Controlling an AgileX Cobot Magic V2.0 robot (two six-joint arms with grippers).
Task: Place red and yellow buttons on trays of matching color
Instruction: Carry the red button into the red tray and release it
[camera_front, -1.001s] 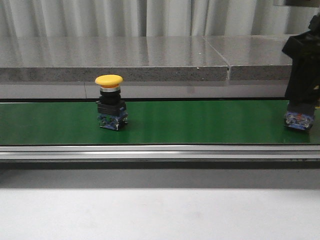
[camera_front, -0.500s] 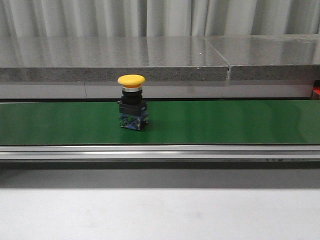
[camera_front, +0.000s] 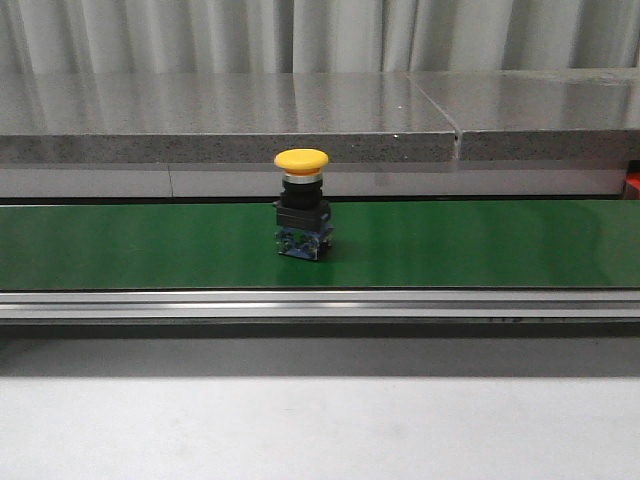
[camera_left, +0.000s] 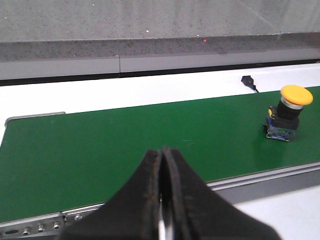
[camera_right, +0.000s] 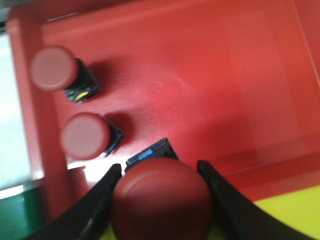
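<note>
1. Right end effector (camera_right: 157, 200) is clamped on a red button (camera_right: 160, 200) above the red tray (camera_right: 225, 80), ready for release.
2. Left end effector (camera_left: 162, 165), fingers together, waits over the green belt (camera_left: 125, 145).
3. Yellow button (camera_front: 302, 215) stands upright on the belt.

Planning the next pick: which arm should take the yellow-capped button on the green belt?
Left. Its hand is shut and empty, facing the yellow-capped button; the right hand holds a red-capped button over the red tray.

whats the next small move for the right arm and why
Probably lower and release: the right end effector holds a red button over the red tray, where two red buttons already sit. The spot beside them looks free.
</note>
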